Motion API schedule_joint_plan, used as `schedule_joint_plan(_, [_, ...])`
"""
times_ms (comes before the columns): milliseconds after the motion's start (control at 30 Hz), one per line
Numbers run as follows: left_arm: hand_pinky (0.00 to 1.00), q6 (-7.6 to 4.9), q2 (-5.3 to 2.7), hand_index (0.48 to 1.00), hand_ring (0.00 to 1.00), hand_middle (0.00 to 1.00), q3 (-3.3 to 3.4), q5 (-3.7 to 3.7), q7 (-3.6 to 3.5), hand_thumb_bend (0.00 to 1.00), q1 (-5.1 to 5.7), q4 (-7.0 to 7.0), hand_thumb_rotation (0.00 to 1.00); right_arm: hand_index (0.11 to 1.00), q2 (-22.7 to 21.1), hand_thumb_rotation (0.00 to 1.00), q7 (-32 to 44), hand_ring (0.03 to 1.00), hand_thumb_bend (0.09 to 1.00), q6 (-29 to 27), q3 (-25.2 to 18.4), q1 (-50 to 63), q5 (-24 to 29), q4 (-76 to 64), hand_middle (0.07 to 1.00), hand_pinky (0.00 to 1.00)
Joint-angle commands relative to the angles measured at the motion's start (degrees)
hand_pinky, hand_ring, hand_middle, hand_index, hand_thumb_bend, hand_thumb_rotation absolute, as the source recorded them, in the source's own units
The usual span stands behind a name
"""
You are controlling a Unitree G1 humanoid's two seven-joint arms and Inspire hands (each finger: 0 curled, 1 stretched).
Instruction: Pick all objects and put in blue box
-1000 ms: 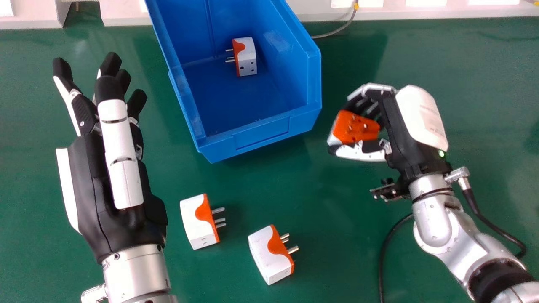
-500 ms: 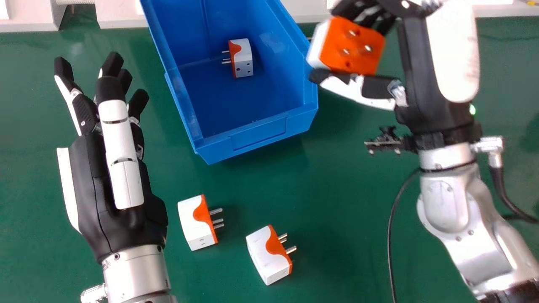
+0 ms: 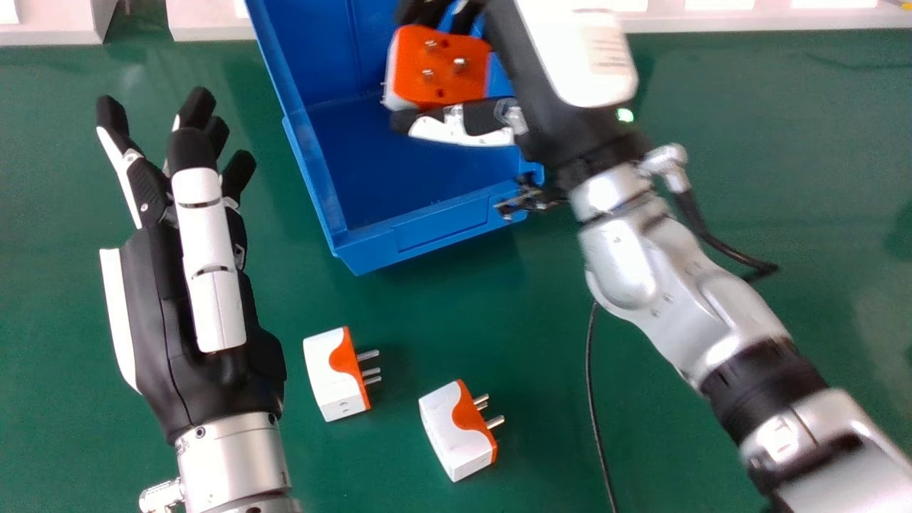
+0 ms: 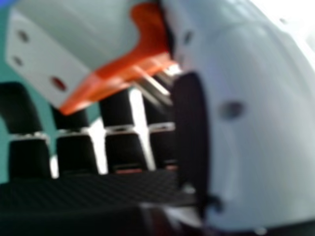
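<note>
head view showed the right hand (image 3: 531, 82) over the blue box (image 3: 442, 231), its fingers gripping an orange and white plug (image 3: 443, 63), so the step in hand looked like the drop: the next move called for lowering the plug a little inside the walls, then letting go. a second plug (image 3: 335, 374) and a third plug (image 3: 456, 431) lay on the table (image 3: 541, 356), waiting their turn, while the left hand (image 3: 153, 299) rested with its fingers open and empty.
</note>
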Motion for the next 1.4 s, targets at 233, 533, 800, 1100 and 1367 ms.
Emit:
schedule_joint_plan(233, [0.91, -2.00, -4.18, 0.905, 0.93, 0.92, -0.02, 0.46, 0.21, 0.57, -0.74, -0.23, 0.81, 0.509, 1.74, 0.00, -3.97, 0.412, 0.496, 1.82, 4.32, -6.78, -1.15, 15.69, 0.504, 0.33])
schedule_joint_plan(533, [0.91, -1.81, -4.09, 0.915, 0.94, 0.93, -0.14, 0.82, 0.07, 0.57, -1.01, 0.03, 0.82, 0.949, -0.11, 0.39, -4.12, 0.954, 0.950, 8.35, 8.52, -4.27, -4.44, 8.92, 0.976, 0.90])
schedule_joint_plan(800, [0.91, -1.18, -4.32, 0.915, 0.94, 0.93, -0.38, 1.15, 0.45, 0.57, -1.51, 0.01, 0.83, 1.000, -2.10, 0.69, -7.78, 1.000, 1.000, 7.21, 7.70, -1.76, -4.60, 0.75, 1.000, 1.00])
schedule_joint_plan(1100, [0.91, -1.91, -4.27, 0.916, 0.94, 0.93, -0.38, 1.28, 0.31, 0.57, -1.47, 0.04, 0.83, 1.000, -2.79, 0.80, -11.89, 1.000, 1.000, 6.42, 7.09, -0.31, -4.82, -4.79, 1.000, 1.00])
schedule_joint_plan(1367, [0.90, -1.13, -4.66, 0.900, 0.93, 0.92, -1.44, 1.73, 1.41, 0.58, -0.28, -1.40, 0.81, 1.000, -4.73, 0.87, -13.63, 1.000, 1.000, 7.25, 3.55, 12.02, -4.26, -22.69, 1.000, 1.00])
